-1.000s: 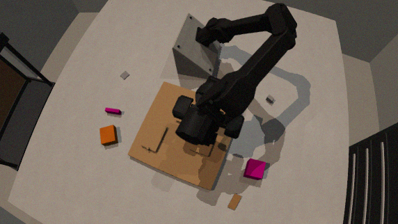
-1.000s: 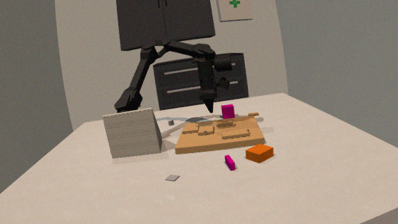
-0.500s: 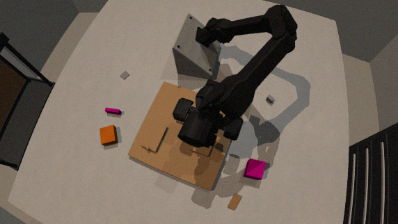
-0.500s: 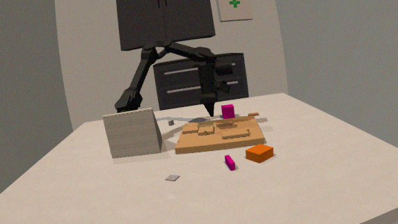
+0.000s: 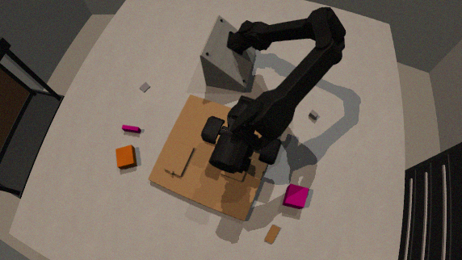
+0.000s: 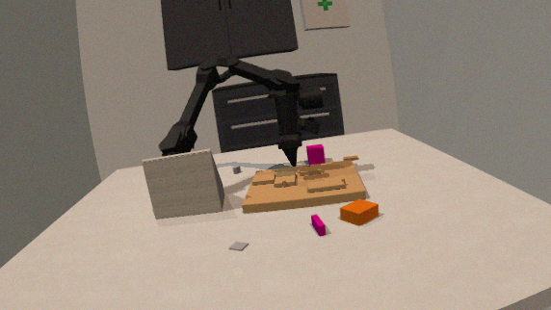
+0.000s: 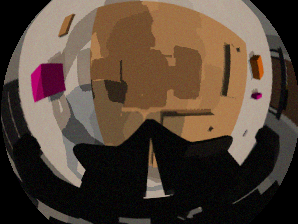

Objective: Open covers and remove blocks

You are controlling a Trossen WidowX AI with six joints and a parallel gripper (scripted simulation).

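Note:
The tan puzzle board lies flat. A long raised cover is near its front right in the exterior view, with two smaller covers at the left. Another raised piece is farther back. My gripper is shut and empty, pointing down near the board's far edge; its height over the board is unclear. The arm hides its tips and part of the board in the top view. Shadows blur the wells, so I cannot tell whether blocks lie in them.
A magenta block, an orange block, a magenta bar, a tan piece and two small grey pieces lie off the board. A grey wedge stands beside it.

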